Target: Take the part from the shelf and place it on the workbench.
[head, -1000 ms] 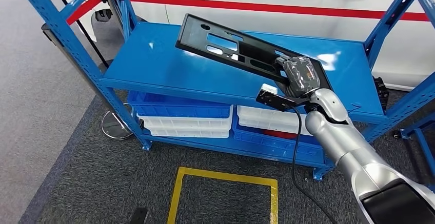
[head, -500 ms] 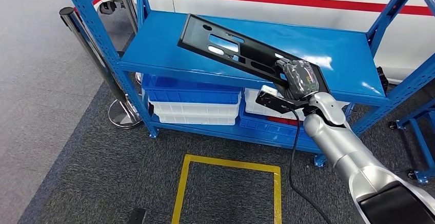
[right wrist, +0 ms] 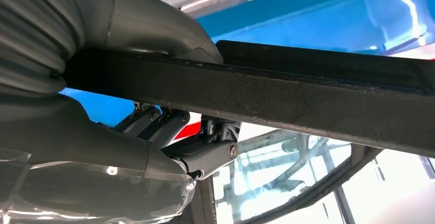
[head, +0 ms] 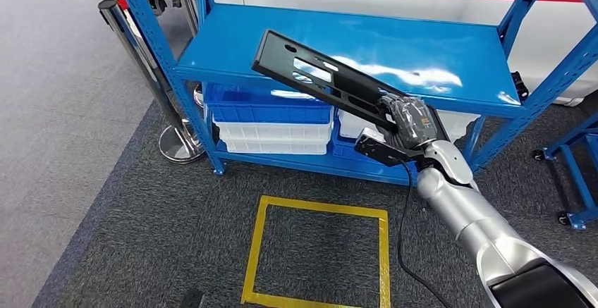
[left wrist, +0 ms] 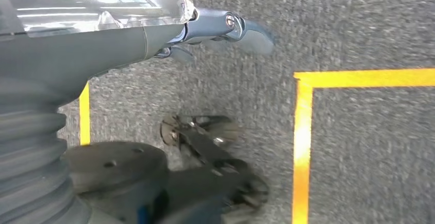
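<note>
One right hand grips the long black panel by its end; stiff, light-looking, leverage-heavy beyond the fingers.

The part is hanging tilted above the shelf; bins are sitting beneath, a floor square lying in front.
</note>
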